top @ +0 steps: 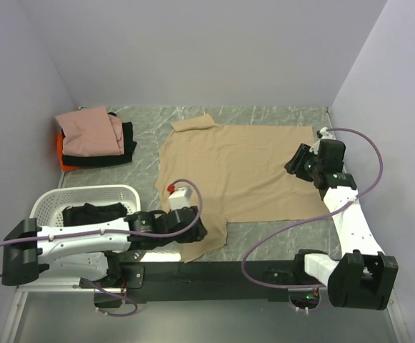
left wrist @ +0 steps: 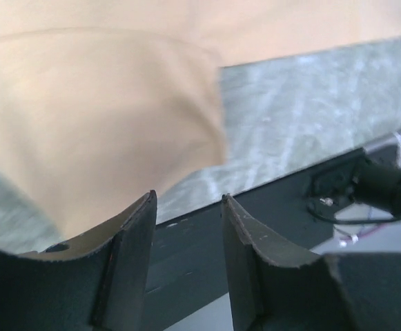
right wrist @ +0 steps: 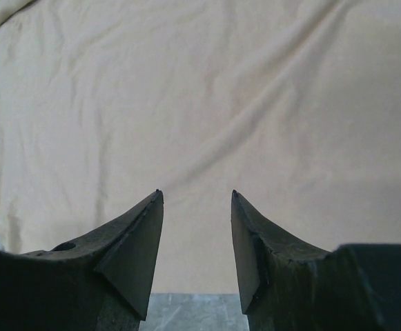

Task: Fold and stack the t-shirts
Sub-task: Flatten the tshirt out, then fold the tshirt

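Wrist views show left fingers (left wrist: 128,265) and right fingers (right wrist: 132,248) part open above the tan t-shirt (top: 243,164).

Soft, even light from above, no glare. My left wrist view blurs the tan-beige soft cloth t-shirt (left wrist: 103,117); my right wrist view is crisp, wrinkles faintly shadowed.

Colour rundown, pretty muted tbh. The big t-shirt (top: 239,168) is plain tan-beige, no print. The pink shirt (top: 89,132) is a dusty shade, the black shirt (top: 126,139) is solid, and the orange shirt (top: 62,158) is bright af. Basket (top: 46,204) is white w/ a hole pattern, black cloth (top: 93,213) inside. Table (top: 264,114) is grey-green, marble-look w/ pale veins. Cables (top: 381,166) are purple. Left gripper (left wrist: 188,195) & right gripper (right wrist: 197,192) are both dark grey-black.
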Controlling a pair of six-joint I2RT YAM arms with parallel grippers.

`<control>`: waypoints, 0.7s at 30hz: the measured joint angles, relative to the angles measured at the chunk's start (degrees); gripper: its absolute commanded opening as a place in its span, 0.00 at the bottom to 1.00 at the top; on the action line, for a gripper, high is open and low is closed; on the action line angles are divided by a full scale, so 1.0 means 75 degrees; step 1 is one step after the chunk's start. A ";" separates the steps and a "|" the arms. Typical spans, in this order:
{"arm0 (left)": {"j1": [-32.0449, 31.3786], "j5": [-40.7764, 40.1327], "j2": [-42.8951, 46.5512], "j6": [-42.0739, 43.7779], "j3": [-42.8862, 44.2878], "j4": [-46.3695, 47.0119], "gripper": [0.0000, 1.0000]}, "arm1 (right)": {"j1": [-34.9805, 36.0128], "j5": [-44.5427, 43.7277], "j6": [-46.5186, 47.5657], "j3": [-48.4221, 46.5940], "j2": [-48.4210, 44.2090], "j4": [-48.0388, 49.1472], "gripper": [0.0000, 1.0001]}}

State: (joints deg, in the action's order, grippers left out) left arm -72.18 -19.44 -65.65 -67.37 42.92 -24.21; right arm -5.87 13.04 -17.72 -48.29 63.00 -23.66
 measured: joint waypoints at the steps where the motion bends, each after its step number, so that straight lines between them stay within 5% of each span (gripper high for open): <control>1: 0.0000 -0.0067 0.0163 -0.0204 -0.0175 -0.0131 0.47 | 0.0064 -0.0003 -0.0003 0.0015 -0.0055 -0.0006 0.51; 9: 0.0012 0.0187 0.0624 -0.1728 -0.2168 -0.0571 0.42 | 0.0460 -0.0152 0.0000 0.0157 -0.0175 0.0003 0.51; 21: -0.0108 0.0656 0.1422 -0.2702 -0.2833 -0.0085 0.42 | 0.0504 -0.0329 0.0000 0.0204 -0.0175 0.0006 0.51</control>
State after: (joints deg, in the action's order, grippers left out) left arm -72.99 -14.52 -54.98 -87.64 21.67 -24.84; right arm -2.09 10.57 -17.72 -46.76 61.69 -23.62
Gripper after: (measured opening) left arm 0.419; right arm 0.513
